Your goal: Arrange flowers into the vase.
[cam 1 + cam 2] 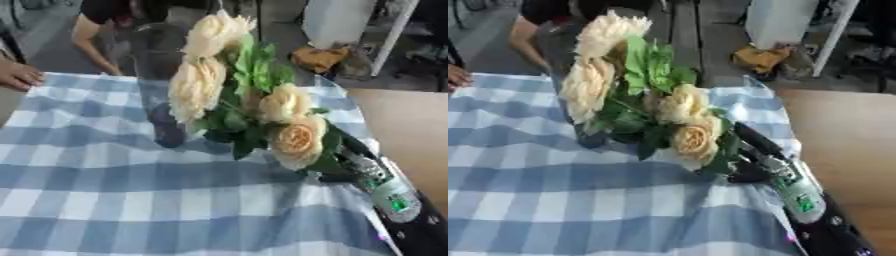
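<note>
A bunch of cream roses with green leaves (254, 100) hangs tilted above the table, its heads pointing up and to the left. My right hand (750, 170) comes in from the lower right and is shut on the stems, which the lowest bloom and leaves mostly hide. Behind it the wrist (394, 197) shows silver with a green light. A tall clear glass vase (157, 55) stands upright on the table just left of the bunch, and the blooms overlap its right side. My left hand is in no view.
A blue and white checked cloth (105, 190) covers the table, and the cloth's right edge runs close by my right arm. Beyond that edge is a brown tabletop (411, 125). An orange-brown thing (319, 57) lies on the ground at the back right.
</note>
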